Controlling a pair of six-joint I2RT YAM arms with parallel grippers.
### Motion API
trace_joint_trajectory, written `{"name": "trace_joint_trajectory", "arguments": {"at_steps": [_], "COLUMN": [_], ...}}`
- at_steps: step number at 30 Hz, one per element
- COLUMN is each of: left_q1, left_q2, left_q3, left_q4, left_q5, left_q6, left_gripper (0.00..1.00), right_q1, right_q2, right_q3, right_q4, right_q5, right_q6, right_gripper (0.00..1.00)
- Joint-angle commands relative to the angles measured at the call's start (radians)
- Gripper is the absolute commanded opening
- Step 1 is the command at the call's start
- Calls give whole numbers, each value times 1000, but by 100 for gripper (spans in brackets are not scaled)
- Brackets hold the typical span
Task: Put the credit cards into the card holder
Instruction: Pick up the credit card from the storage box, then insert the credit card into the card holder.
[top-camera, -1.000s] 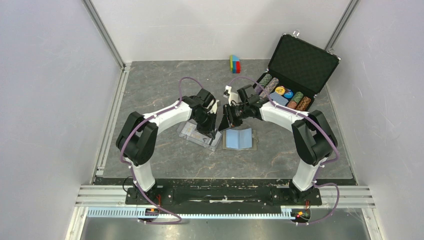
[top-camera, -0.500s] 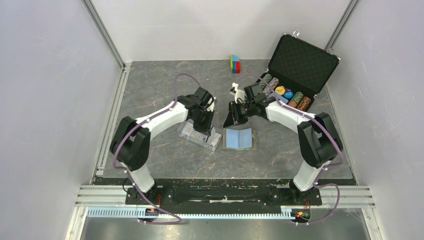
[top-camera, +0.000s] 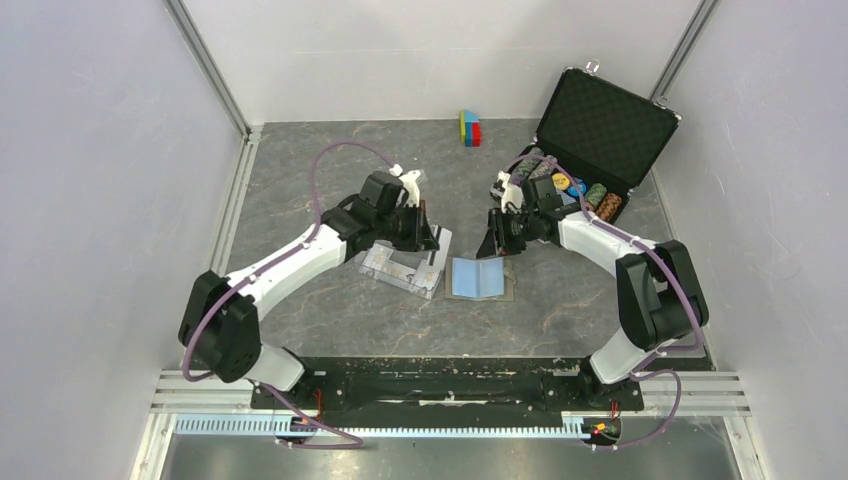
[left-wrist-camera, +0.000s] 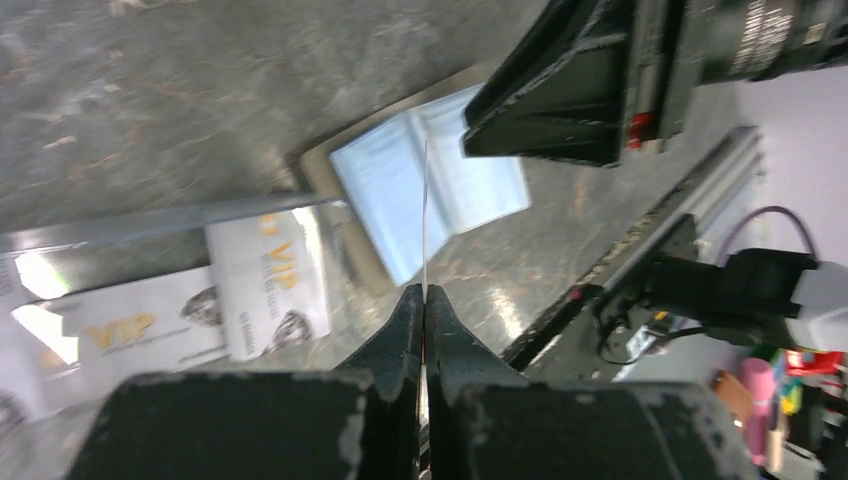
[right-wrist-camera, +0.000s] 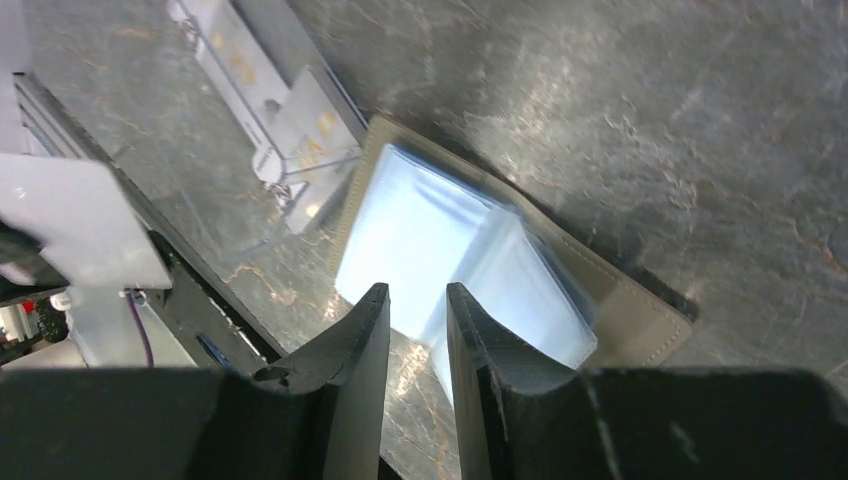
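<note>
Left wrist view alone shows the left jaws pinching a credit card edge-on; right jaws narrowly apart.

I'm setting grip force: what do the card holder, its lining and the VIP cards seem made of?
Card holder: taupe leather or imitation, matte, with a seamed rim. Lining: pale blue soft plastic sleeves, apparently, shiny with glare. VIP credit cards: probably thin stiff plastic, glossy white with gold print.
</note>
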Motion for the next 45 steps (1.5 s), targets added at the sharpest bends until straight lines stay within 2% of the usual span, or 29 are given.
{"name": "trace_joint_trajectory", "arguments": {"at_steps": [1,5,9,19,31,45], "left_q1": [-24,-58,-75,-89,-120,-128], "left_q2": [50,153,270,442,521,510], "left_q3": [-35,12,81,191,242,192], "left_q4": [281,286,210,142,103,212], "left_q5": [136,138,161,166,170,188], "left_q6": [-181,-220,-212,-196,-200,-280], "left_gripper": [2,2,2,2,2,2], "right_q1": [-4,-7,-9,-8,-8,-11], "right_q2": [-32,-31,-20,-6,12,-1], "right_q3": [-27,-42,-38,-77,-120,-135], "right_q4": [-53,-80,-116,-142,-114,-96], "right_q5": [66,125,181,246,256,227], "right_q6": [-66,-95,-137,-178,-166,-155], "right_gripper": [29,28,27,26,25,22]}}
